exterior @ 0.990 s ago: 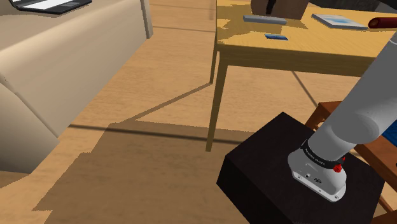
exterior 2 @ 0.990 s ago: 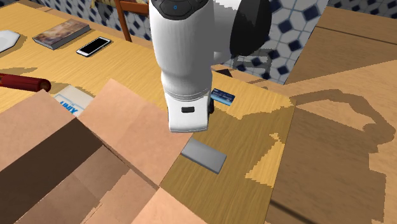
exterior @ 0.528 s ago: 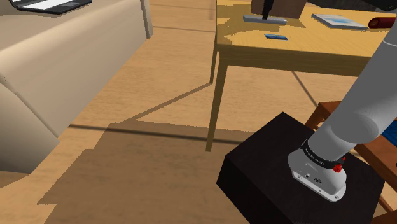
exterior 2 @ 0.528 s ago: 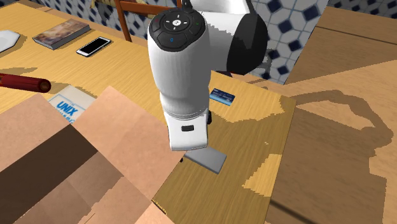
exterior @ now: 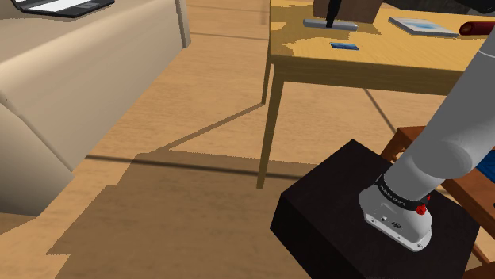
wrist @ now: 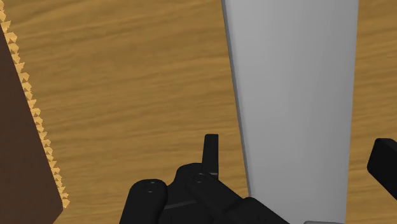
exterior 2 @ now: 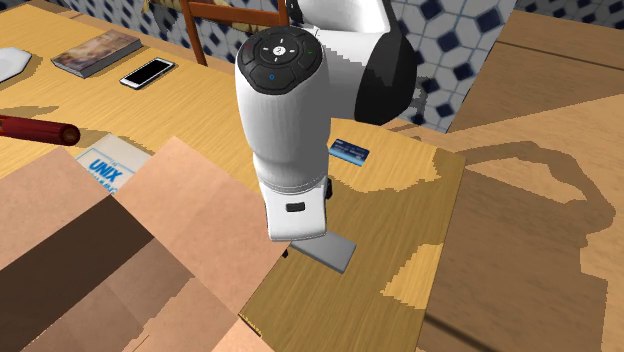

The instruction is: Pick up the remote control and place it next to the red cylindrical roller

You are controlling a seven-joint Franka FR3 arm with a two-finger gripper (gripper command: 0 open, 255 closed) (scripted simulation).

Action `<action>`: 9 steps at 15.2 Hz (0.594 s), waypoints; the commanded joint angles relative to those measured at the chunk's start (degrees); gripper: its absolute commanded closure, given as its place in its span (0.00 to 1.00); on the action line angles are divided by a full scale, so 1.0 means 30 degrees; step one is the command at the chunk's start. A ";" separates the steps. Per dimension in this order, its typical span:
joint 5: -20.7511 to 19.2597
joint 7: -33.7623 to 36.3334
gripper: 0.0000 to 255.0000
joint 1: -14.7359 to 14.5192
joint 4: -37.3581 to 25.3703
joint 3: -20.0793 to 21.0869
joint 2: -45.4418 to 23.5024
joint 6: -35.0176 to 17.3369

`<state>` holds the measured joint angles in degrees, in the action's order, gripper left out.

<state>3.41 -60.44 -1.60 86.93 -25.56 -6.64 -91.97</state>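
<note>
The remote control (wrist: 296, 95) is a plain grey slab lying flat on the wooden table (wrist: 127, 83). My gripper (wrist: 298, 159) is open and straddles it, with one black finger (wrist: 211, 153) on each side and neither touching it. In the second exterior view the white hand (exterior 2: 290, 180) stands upright over the remote control (exterior 2: 335, 250), covering part of it. The red cylindrical roller (exterior 2: 40, 129) lies far along the table at that view's left. From the shoulder view the gripper (exterior: 331, 12) stands on the remote control (exterior: 329, 24), with the roller (exterior: 474, 28) at the far right.
A big open cardboard box (exterior 2: 100, 260) stands close beside the hand. A blue card (exterior 2: 350, 151), a UNIX book (exterior 2: 105, 165), a phone (exterior 2: 147, 72) and another book (exterior 2: 95, 52) lie on the table. The table's edge (exterior 2: 440, 240) runs just beyond the remote control. A wooden chair (exterior 2: 230, 15) stands behind.
The arm has come down over the remote control, so the hand now hides part of it. The fingers have stayed open.
</note>
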 commanded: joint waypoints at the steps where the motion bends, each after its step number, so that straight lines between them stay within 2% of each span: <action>1: -0.0006 0.0004 0.00 0.0011 0.0026 -0.0011 -0.0012 -0.0008; 2: -0.0006 0.0004 1.00 0.0011 0.0030 -0.0011 -0.0010 -0.0011; 9: -0.0020 0.0045 1.00 -0.0016 0.0104 0.0007 0.0022 -0.0058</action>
<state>3.34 -60.34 -1.64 87.12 -25.54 -6.49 -92.19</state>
